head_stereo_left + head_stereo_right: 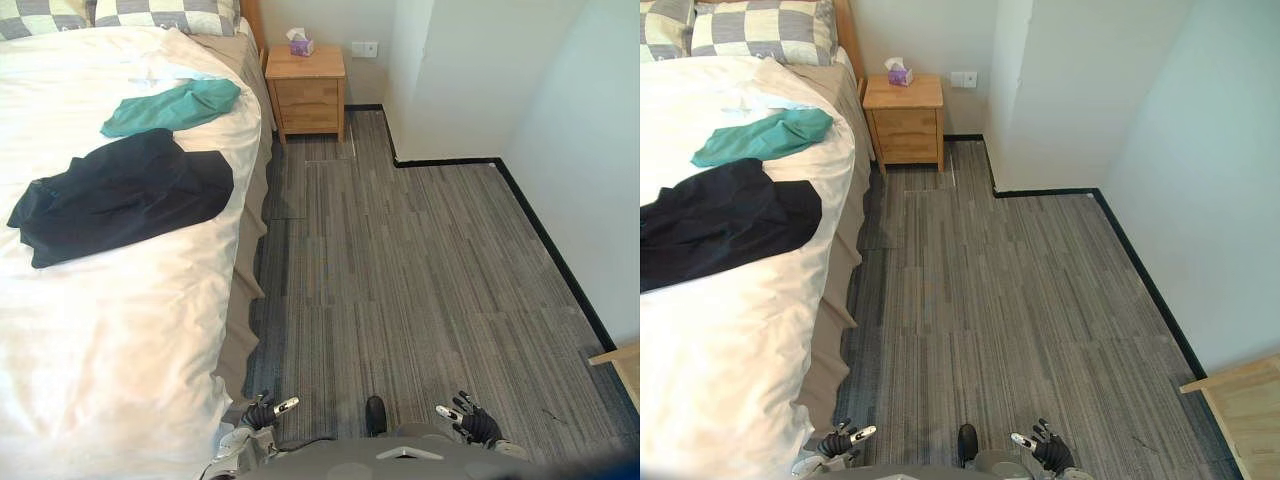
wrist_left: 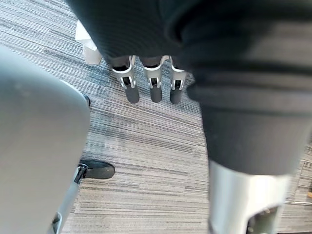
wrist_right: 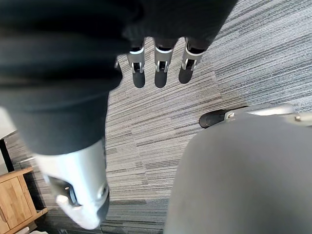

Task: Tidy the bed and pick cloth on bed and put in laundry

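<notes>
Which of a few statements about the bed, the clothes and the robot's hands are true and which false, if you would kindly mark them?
1. A black cloth and a green cloth lie on the bed. True.
2. The left hand is curled round the black cloth. False: it hangs open above the floor, holding nothing.
3. A tissue box stands on the wooden nightstand. True.
4. The green cloth lies on the floor beside the bed. False: it lies on the bed, nearer the checked pillows than the black cloth is.
5. The right hand is open and holds nothing. True.
</notes>
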Controlling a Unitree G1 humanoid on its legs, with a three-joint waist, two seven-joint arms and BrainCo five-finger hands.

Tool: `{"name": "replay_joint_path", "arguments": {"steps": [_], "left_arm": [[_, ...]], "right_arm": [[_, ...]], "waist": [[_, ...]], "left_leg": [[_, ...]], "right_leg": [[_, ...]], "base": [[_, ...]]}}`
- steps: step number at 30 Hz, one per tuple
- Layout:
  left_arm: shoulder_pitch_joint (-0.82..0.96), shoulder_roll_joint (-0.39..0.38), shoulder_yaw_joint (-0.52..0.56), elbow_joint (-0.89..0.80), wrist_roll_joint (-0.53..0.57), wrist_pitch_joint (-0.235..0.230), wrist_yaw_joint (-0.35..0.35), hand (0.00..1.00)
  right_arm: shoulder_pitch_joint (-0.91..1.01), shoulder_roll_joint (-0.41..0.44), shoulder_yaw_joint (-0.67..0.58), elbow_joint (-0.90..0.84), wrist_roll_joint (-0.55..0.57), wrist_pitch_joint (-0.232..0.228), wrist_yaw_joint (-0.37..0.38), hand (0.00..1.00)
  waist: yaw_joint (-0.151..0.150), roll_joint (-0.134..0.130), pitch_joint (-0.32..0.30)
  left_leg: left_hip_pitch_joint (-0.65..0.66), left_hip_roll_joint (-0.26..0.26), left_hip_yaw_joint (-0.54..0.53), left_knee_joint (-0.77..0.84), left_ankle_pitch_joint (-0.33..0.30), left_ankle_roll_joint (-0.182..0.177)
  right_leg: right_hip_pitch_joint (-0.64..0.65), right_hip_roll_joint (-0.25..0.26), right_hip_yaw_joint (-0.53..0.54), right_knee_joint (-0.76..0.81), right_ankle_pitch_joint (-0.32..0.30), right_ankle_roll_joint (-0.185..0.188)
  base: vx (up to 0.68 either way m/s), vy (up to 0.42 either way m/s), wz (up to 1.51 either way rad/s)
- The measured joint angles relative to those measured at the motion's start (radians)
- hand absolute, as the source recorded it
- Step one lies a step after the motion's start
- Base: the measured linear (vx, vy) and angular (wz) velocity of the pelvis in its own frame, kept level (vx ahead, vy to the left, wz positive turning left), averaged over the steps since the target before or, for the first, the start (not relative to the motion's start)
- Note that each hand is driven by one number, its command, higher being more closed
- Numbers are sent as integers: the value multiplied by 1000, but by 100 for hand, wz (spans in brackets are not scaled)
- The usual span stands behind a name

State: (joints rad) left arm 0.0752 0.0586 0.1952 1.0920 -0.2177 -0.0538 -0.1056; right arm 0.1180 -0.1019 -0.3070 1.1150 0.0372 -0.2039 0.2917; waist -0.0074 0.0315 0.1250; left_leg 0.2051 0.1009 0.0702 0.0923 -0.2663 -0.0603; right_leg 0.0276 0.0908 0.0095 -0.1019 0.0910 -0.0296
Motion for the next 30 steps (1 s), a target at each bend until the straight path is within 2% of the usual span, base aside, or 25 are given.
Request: {"name": "replay_joint_path", "arguments": {"steps": [5,12,15,16,18,19,20,21,22,23,24,26,27,28,29,30], "left_arm": [[4,-1,0,0,0,0,-2,0],[11,-6,16,-1,-7,3,-20,0],[31,-12,64,-9,-9,8,-34,0],[34,-16,86,-11,-4,8,-42,0],[39,-35,152,-26,-2,10,-40,0],[67,-45,207,-35,-3,8,-43,0],[75,-33,245,-49,-2,9,-43,0],[73,-29,245,-55,-1,8,-43,0],[73,-35,244,-67,-1,8,-46,0],[80,-44,239,-76,-1,8,-48,0],[93,-49,235,-90,-1,12,-50,0],[92,-62,215,-98,0,18,-52,0],[97,-63,215,-112,4,23,-62,0],[104,-68,217,-125,5,24,-63,0],[113,-73,219,-134,4,25,-64,0],[118,-76,224,-135,4,28,-67,0]], "right_arm": [[4,1,-1,0,5,0,0,0],[37,26,-40,-6,117,-11,-3,0],[62,54,-83,-9,159,-16,-5,0],[76,59,-100,-22,180,-23,-3,0],[78,57,-109,-49,183,-23,2,0],[85,57,-72,-88,182,-25,2,0],[80,67,-39,-104,181,-33,2,0],[83,67,-26,-112,182,-34,2,0],[90,64,-2,-121,183,-34,2,0],[89,55,5,-126,183,-35,1,0],[84,44,4,-137,183,-35,-1,0],[74,40,0,-146,183,-35,-1,0],[73,45,0,-153,182,-35,-1,0],[73,46,1,-158,180,-35,-1,0],[70,47,0,-160,175,-35,0,0],[67,50,1,-160,173,-35,-1,0]], "waist": [[1,-2,0],[1,-8,2],[1,-19,1],[-1,-10,3],[15,15,5],[27,8,8],[19,-9,32],[22,-16,35],[33,-19,43],[40,-19,47],[45,5,55],[50,15,62],[55,9,63],[56,10,63],[57,10,63],[62,8,62]], "left_leg": [[2,-9,0,22,15,1],[5,-18,15,21,36,4],[2,-7,51,18,34,3],[-21,22,105,33,-7,4],[-68,85,168,118,-70,-9],[-96,112,213,233,-104,-24],[-203,142,218,506,-94,17],[-269,160,206,646,-48,77],[-369,175,158,846,69,92],[-409,175,131,925,57,68],[-455,166,133,953,10,40],[-493,140,154,890,-16,29],[-501,112,205,740,-20,32],[-501,102,224,673,-19,32],[-501,89,244,574,-8,33],[-499,63,253,432,33,31]], "right_leg": [[9,0,0,5,-4,-8],[18,-23,-18,0,-16,6],[17,-31,-68,0,-38,-4],[7,-20,-109,9,-44,-8],[-54,-1,-192,149,-92,-46],[-90,-21,-237,296,-206,-27],[-104,-31,-243,354,-267,-45],[-106,-36,-242,369,-279,-50],[-83,-42,-225,383,-298,-59],[-61,-42,-211,388,-311,-61],[-39,-44,-196,389,-324,-64],[-22,-56,-186,388,-336,-62],[-5,-65,-166,383,-347,-46],[2,-66,-160,380,-353,-38],[18,-68,-151,377,-359,-26],[36,-75,-130,373,-376,-5]], "base": [[86,49,-2],[6,61,7],[-53,65,27],[-25,29,6],[57,-39,-39],[121,-60,-46],[60,-66,-31],[6,-109,-2],[35,-106,-17],[159,-58,-27],[164,-5,-23],[216,-3,-22],[243,-2,-22],[288,5,-24],[413,45,-34],[357,47,-40]]}}
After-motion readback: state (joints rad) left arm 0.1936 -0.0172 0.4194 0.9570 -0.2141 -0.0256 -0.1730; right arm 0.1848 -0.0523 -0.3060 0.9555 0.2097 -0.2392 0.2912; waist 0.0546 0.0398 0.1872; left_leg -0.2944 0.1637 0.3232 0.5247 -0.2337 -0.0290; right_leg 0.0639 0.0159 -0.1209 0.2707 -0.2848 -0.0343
